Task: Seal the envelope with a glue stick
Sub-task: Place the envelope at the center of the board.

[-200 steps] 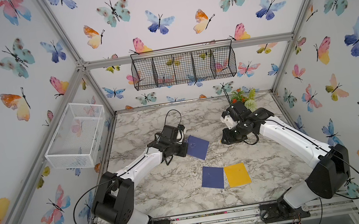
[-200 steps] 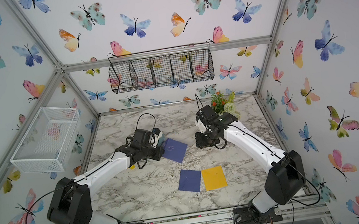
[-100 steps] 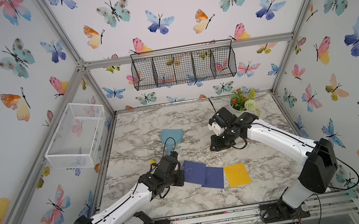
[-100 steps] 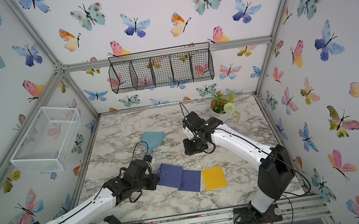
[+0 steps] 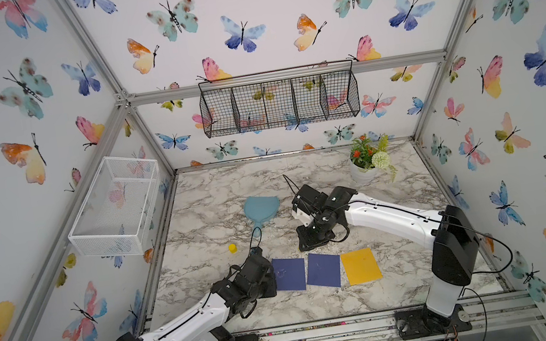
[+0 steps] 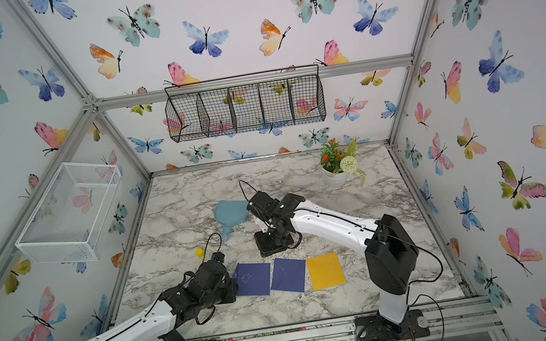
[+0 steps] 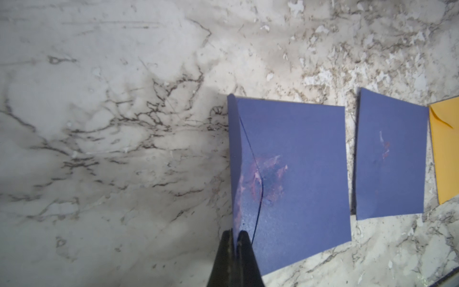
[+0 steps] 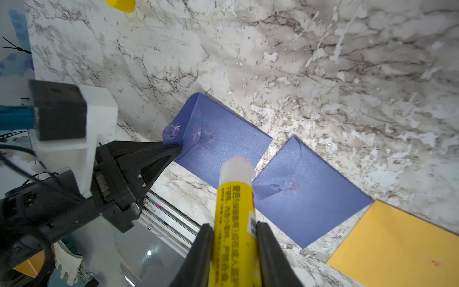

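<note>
We log a white wire basket [image 5: 113, 208] on the left wall and a black wire basket [image 5: 279, 103] on the back wall; butterfly wallpaper shows through both. A white pot [image 5: 361, 175] holds flowers.

On the marble bench [image 5: 196, 204], left to right:
- yellow cap [image 5: 232, 248]
- teal paddle [image 5: 260, 207]
- left blue envelope [image 5: 289, 274]
- middle blue envelope [image 5: 323, 270]
- yellow envelope [image 5: 361, 266]

The left gripper [image 8: 177, 149] fingers are pinched on the left blue envelope's flap. The right gripper [image 8: 234, 229] fingers clamp the uncapped glue stick [image 8: 234, 198], tip toward the blue envelopes.

A second ago we saw this envelope held mid-bench.
</note>
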Robot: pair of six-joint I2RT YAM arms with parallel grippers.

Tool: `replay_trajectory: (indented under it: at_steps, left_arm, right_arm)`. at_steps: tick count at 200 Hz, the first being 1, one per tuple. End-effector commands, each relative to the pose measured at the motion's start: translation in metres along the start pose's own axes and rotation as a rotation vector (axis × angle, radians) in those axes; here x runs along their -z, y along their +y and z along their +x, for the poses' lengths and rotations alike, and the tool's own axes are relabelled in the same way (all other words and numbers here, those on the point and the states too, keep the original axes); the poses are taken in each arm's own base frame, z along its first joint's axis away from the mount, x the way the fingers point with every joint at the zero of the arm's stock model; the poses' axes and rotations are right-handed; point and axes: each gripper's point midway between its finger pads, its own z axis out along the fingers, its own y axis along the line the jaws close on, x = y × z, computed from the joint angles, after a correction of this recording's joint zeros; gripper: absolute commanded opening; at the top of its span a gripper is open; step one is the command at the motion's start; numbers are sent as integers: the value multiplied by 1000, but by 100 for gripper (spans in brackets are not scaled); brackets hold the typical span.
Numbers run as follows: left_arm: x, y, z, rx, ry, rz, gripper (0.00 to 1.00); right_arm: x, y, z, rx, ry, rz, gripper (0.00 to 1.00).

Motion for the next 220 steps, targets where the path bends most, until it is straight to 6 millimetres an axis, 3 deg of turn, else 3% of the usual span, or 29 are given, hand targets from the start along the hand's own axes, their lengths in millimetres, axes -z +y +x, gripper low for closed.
replay_trajectory:
  at_steps: [1,43,119,220]
  left_arm:
    - [-3,-3,-3,-3,-39,32,0]
    - [0,-6,-6,-8,-75,62,0]
    - [0,-8,-5,0,-68,99,0]
    - [-8,-8,2,17,-3,129,0]
  right_arm:
    - [-7,14,4,-26,42,-11,2]
    - [-29,16,16,-27,153,72,2]
    - [-56,19,14,-27,213,197,2]
    - [-84,36,14,-21,233,209,2]
